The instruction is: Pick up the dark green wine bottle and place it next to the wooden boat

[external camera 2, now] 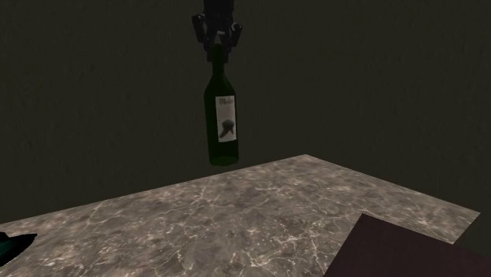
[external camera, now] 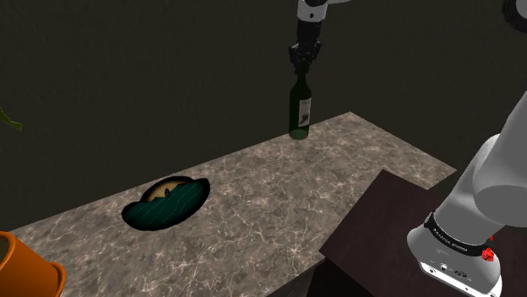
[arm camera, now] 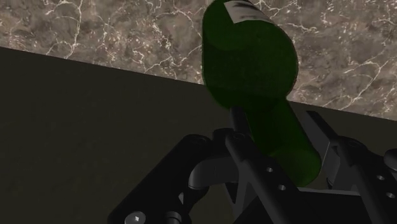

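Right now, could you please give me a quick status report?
Fingers shut on wine bottle neck. Bottle hangs upright over counter edge. Boat sits farther along counter; nothing between.

Veined grey-brown counter [external camera: 279,211]
A dark teal boat [external camera: 166,202] with a tan inside lies toward the shoulder view's left; an orange pot [external camera: 25,268] at its corner perhaps stands on it too.
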You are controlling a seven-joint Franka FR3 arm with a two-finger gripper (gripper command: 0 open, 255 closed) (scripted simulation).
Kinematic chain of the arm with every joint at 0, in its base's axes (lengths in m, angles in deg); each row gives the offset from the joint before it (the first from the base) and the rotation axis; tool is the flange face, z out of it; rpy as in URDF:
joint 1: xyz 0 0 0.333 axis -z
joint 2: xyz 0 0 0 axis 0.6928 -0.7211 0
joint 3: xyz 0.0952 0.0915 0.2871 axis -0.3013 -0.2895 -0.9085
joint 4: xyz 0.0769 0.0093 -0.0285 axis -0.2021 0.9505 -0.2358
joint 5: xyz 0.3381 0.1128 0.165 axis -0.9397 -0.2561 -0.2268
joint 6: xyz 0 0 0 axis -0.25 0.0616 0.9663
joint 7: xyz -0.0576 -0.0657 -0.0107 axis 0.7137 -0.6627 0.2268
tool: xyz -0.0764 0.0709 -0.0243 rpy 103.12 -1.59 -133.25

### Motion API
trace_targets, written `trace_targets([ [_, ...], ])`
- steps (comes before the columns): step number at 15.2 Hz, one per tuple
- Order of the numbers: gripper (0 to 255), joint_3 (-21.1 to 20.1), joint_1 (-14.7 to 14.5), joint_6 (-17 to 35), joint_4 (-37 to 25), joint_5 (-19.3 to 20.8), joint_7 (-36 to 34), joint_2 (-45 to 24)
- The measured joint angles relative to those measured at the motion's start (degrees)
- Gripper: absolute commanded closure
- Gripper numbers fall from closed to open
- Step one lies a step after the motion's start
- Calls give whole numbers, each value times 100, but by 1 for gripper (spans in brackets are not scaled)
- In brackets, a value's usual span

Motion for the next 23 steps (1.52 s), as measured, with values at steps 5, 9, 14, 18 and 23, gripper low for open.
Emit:
trace_targets([
  [5, 255, -323, -363, 76, 404, 134, -708, 334],
  [9, 255, -575, -619, 106, 550, 193, -1232, 442],
  [14, 255, -916, -948, 92, 605, 259, -1917, 498],
  [18, 255, -1203, -1224, 65, 552, 308, -2493, 455],
  [23, 255, -1532, -1556, -9, 279, 381, -3168, 227],
])
